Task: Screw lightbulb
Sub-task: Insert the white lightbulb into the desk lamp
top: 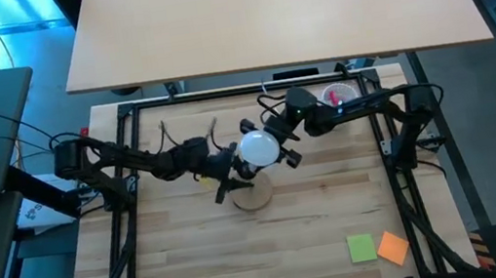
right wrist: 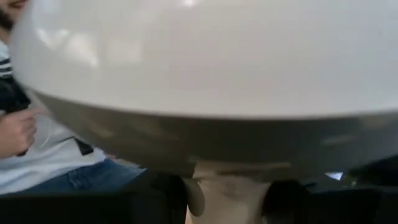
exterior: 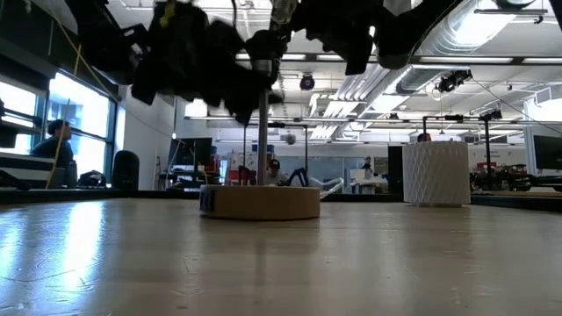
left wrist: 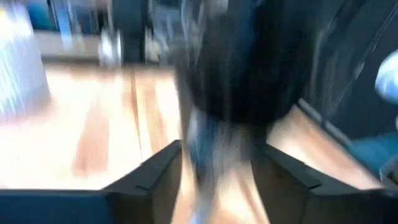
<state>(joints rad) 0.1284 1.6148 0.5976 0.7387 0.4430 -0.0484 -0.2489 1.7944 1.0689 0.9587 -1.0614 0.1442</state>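
The white lightbulb [top: 257, 147] hangs in the air over the far side of the round wooden stand [top: 255, 197], with my right gripper [top: 281, 150] shut on it. In the right wrist view its globe [right wrist: 205, 68] fills the picture. The stand rests flat on the table, its thin post [exterior: 262, 132] upright and its black socket [left wrist: 236, 68] on top. My left gripper [left wrist: 224, 180] comes in from the table's left, open, its fingers on either side of the post just under the socket; whether they touch it is lost in the blur. My right gripper pinches the bulb's narrow pale neck [right wrist: 230, 180] between its two fingers [right wrist: 161, 199], just below the globe. The fingers come in roughly level from the table's right. The globe sits above the fingers, and the bulb hangs clear of the stand and the table.
A white ribbed cup [top: 340, 96] with pink items stands at the far right, also seen in the low view [exterior: 435, 173]. A green sticky note [top: 361, 247] and an orange one [top: 393, 247] lie near the front right. A seated person [right wrist: 37, 143] shows beyond the table.
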